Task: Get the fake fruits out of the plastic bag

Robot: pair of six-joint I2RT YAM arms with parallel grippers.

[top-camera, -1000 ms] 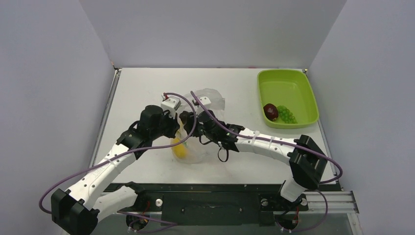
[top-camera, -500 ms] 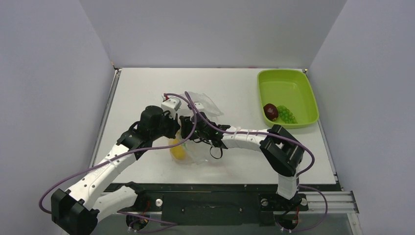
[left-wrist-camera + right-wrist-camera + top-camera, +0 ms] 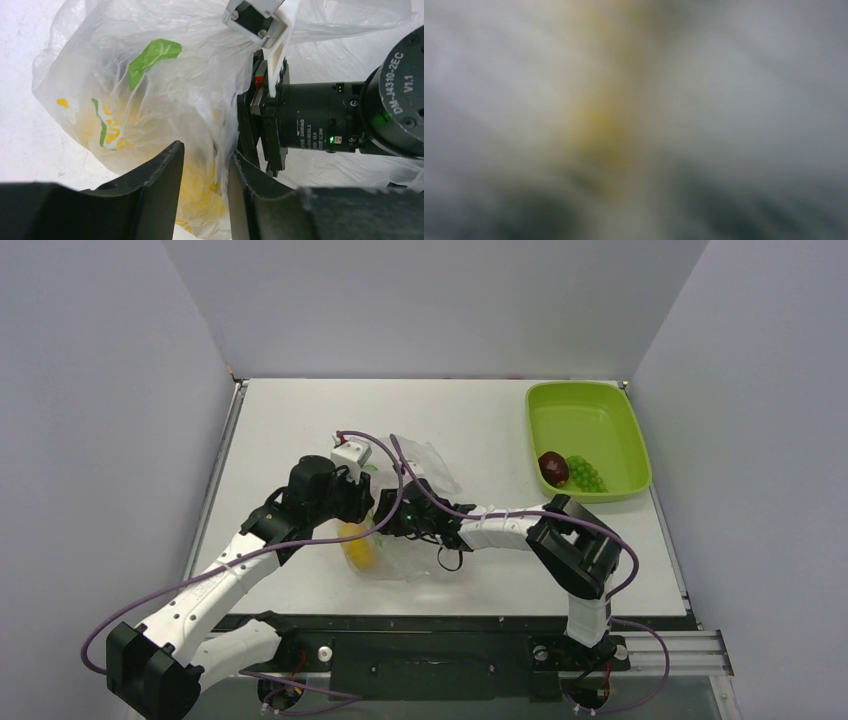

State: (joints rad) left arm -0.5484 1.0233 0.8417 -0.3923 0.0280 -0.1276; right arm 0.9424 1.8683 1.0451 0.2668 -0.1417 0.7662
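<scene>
Two arms meet at the plastic bag [image 3: 425,462] mid-table: left gripper [image 3: 206,152] narrowly parted with film between, right gripper [image 3: 386,521] at its 3 o'clock, state indeterminable, yellow fruit [image 3: 360,545] still bagged, dark red fruit [image 3: 553,467] and green grapes [image 3: 586,476] in the tray [image 3: 590,388] at 2 o'clock.

You have the plastic bag [image 3: 418,552] near the middle of the table [image 3: 290,420], with a fruit [image 3: 360,546] in its left part. Your left gripper [image 3: 206,160] sits just left of the bag, your right gripper [image 3: 390,520] at its right. The tray [image 3: 585,390] lies far right, holding a round fruit [image 3: 553,467] left of a grape bunch [image 3: 586,476].
</scene>
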